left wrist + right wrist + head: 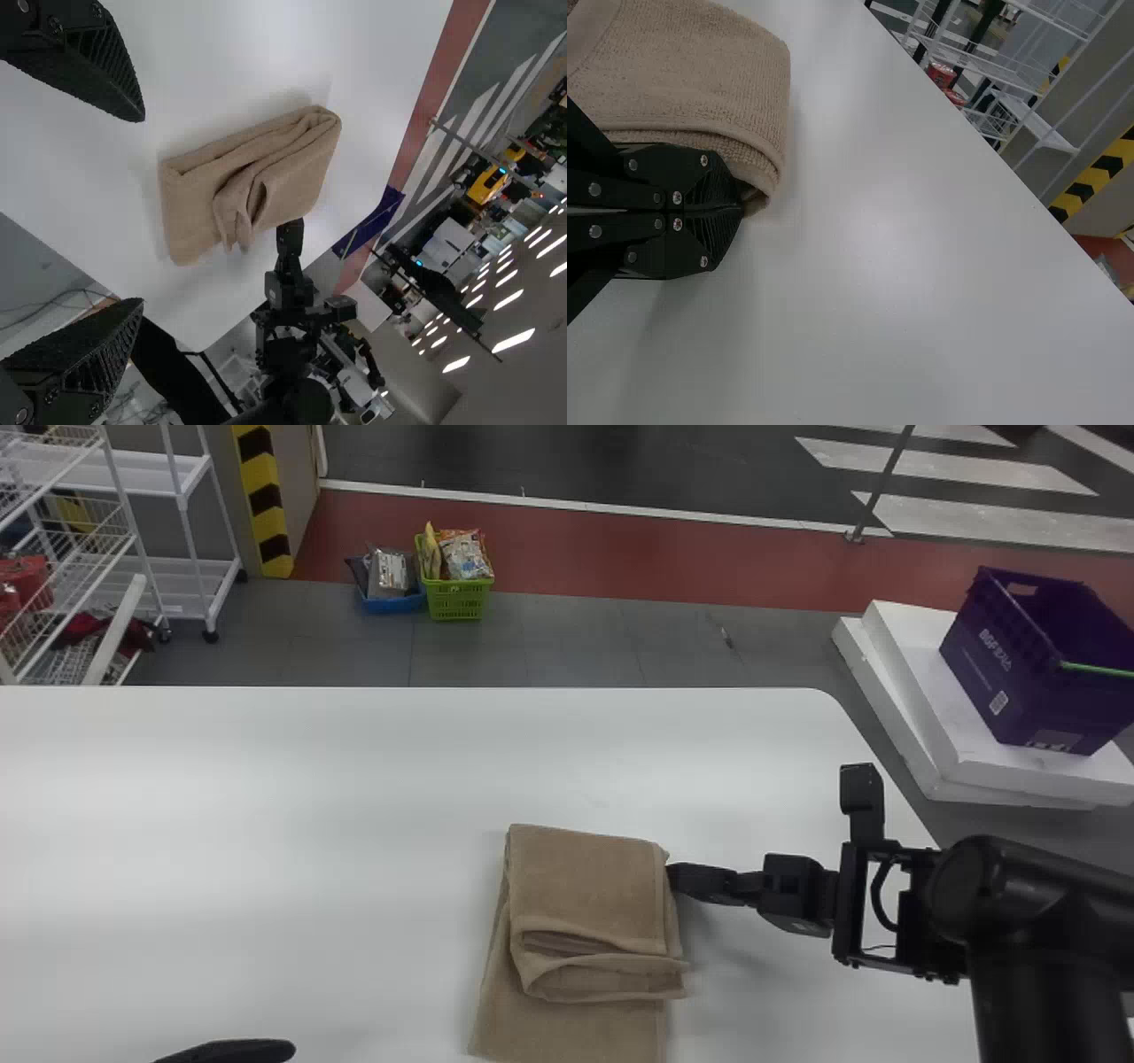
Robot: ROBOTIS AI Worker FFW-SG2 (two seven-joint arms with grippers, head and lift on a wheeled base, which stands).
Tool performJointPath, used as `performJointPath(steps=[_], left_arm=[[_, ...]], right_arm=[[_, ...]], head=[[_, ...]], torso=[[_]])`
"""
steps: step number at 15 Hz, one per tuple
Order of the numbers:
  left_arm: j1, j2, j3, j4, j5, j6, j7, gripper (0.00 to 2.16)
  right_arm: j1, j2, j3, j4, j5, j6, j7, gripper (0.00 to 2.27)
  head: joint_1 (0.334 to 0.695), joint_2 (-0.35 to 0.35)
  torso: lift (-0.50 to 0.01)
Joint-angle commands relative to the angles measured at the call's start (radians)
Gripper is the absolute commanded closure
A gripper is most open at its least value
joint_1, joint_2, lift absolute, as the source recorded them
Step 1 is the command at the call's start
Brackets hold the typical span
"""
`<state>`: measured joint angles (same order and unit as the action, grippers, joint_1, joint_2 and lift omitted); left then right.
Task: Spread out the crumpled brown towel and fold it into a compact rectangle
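soft matt brown terry cloth towel (589, 886) on smooth, glossy white table (266, 850)

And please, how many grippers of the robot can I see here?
2: the right gripper, at the right edge of the towel; the left gripper, open, left of it.

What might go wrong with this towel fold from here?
The right gripper, shut at the towel's right edge, might nudge the stack askew if it moves inward. The gaping fold on top could flatten into a crease or lump. The bottom layer sticks out toward the robot past that fold, so the rectangle may end up uneven.
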<state>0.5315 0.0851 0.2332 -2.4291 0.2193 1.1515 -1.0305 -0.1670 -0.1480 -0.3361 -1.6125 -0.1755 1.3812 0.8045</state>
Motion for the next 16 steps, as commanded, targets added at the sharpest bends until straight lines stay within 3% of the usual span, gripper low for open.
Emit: performJointPath(steps=[1, 9, 16], left_arm=[[-0.007, 0.001, 0.000, 0.009, 0.000, -0.008, 0.000, 0.08], [-0.033, 0.001, 0.002, 0.038, -0.002, -0.011, 0.000, 0.08], [-0.036, 0.001, 0.003, 0.047, 0.000, -0.014, -0.002, 0.08]], right_arm=[[0.007, 0.005, -0.001, -0.038, -0.025, 0.023, 0.001, 1.41], [0.004, 0.010, 0.012, -0.081, -0.044, 0.057, -0.016, 1.41], [-0.039, 0.034, 0.062, 0.002, -0.071, -0.106, -0.021, 1.41]], head=[[0.695, -0.181], [0.695, -0.150], [0.695, -0.116]], torso=[[-0.127], [-0.127], [-0.127]])
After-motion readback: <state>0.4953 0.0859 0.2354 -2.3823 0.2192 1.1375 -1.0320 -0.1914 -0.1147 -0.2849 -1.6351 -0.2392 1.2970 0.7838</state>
